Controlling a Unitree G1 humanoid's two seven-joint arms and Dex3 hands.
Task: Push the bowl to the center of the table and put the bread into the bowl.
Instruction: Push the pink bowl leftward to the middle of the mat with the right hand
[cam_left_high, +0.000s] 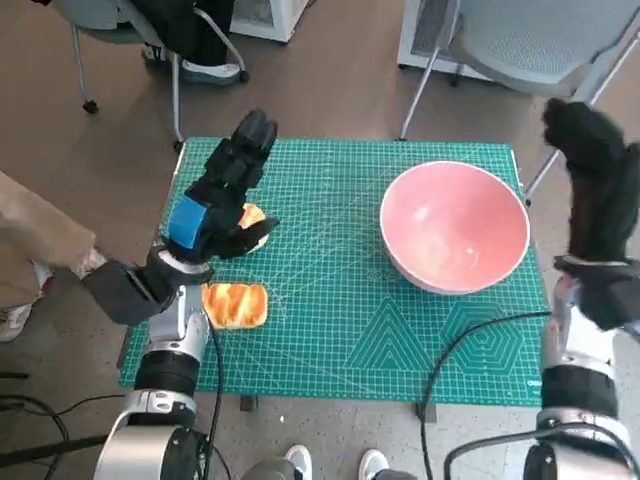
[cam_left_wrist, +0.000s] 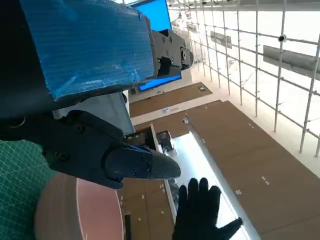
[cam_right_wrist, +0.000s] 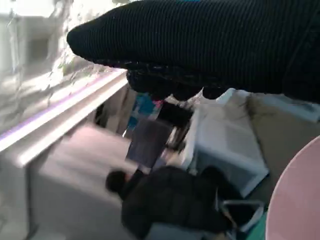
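Bowl: pink bowl, upright, on the right half of the green cutting mat, nearer the right edge than the middle. Nothing inside it. Its rim also shows in the left wrist view and at a corner of the right wrist view.
Bread, near piece: toasted slice lying flat on the mat at the left side, just beside the left forearm.
Bread, far piece: second piece mostly hidden under the left hand; only a pale orange edge shows.
Left hand: black with blue tape, over the left part of the mat, above the far bread piece. Fingers stretched away from the robot, thumb held out open, well above the bread. It does not touch or grip the bread.
Right hand: gloved, raised off the right edge of the tabletop, beside the bowl but apart from it. Fingers loosely extended, holding nothing; seen spread in the left wrist view.
Surroundings: chairs beyond the tabletop; a seated person, blurred, in the right wrist view.
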